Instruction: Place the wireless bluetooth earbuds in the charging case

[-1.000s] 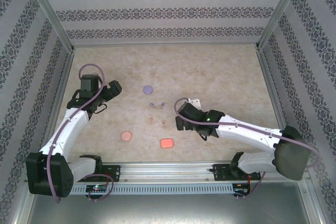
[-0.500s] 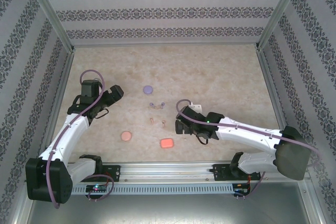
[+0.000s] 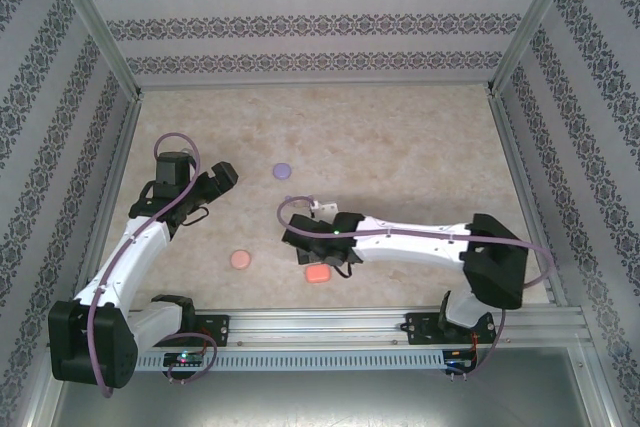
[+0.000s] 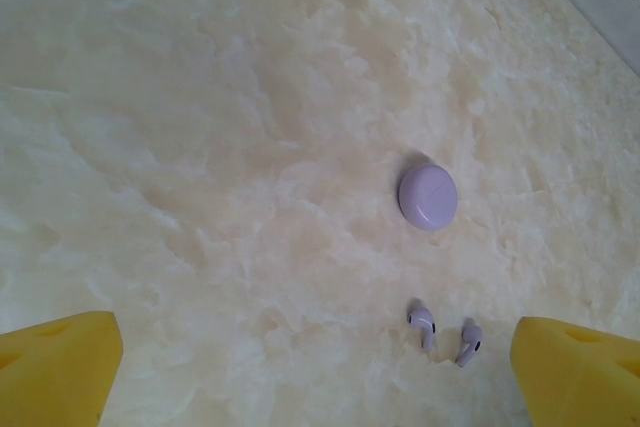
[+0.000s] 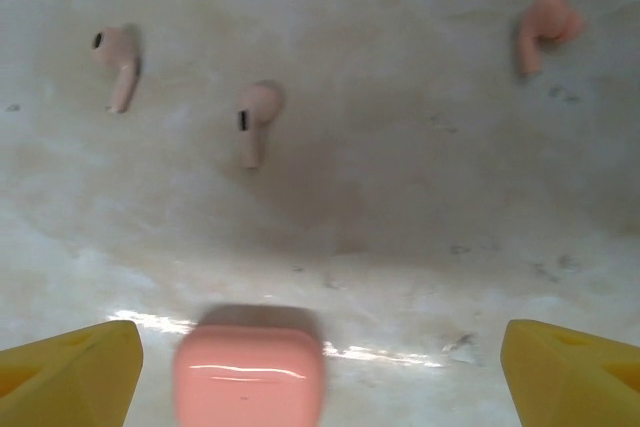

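Observation:
In the right wrist view two pale pink earbuds and one coral-red earbud lie on the table. Below them a coral-red charging case sits shut between the yellow fingers of my right gripper, nearer the left finger, with the jaws wide apart and open. From above, the right gripper hovers over that case. In the left wrist view two purple earbuds lie below a round purple case. My left gripper is open and holds nothing.
A round coral case lies near the front, left of the right gripper. The purple case sits mid-table, right of the left gripper. Patterned walls enclose the marbled table, and a metal rail runs along the near edge.
My right arm has swung left and forward across the table, bringing its gripper over the coral-red case and covering the middle earbuds from above. The left arm has barely moved.

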### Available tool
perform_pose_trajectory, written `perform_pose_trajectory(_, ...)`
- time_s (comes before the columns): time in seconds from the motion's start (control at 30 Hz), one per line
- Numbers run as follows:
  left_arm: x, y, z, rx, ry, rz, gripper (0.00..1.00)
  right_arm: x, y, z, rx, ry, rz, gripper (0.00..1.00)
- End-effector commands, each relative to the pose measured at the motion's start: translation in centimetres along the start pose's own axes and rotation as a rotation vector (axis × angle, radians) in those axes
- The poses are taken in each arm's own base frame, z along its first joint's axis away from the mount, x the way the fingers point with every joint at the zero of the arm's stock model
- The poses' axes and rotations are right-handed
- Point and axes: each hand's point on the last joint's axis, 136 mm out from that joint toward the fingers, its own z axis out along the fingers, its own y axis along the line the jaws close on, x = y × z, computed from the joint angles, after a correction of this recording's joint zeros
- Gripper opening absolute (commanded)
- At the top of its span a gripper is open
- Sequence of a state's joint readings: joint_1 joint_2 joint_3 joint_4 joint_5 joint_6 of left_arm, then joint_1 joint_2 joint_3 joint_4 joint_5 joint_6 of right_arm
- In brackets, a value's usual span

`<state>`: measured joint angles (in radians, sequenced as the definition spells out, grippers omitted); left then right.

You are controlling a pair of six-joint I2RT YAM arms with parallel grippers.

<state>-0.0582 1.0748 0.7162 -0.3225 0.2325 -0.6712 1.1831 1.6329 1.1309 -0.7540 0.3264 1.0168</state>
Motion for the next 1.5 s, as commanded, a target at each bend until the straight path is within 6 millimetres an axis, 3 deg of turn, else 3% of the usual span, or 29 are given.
perform_pose_trajectory(0.0,0.0,-0.8,-0.4,0.020,-0.001,-0.004,1.00,1.6,1.1,0.4,0.036,0.078,0.027,0.92)
perform_pose_trajectory(0.4,-0.1,-1.3,-1.2,0.026,-0.006,0.013,1.00,5.0,0.5,3.7,0.121,0.176,0.070,0.90)
perform_pose_trajectory(0.77,-0.1,-1.5,-1.0,0.025,0.003,0.016,1.00,6.4,1.1,5.6,0.112,0.226,0.079,0.85)
perform_pose_trajectory(1.47,0.1,-2.0,-0.9,0.023,0.011,0.021,0.99,8.3,0.1,6.0,0.113,0.250,0.114,0.75)
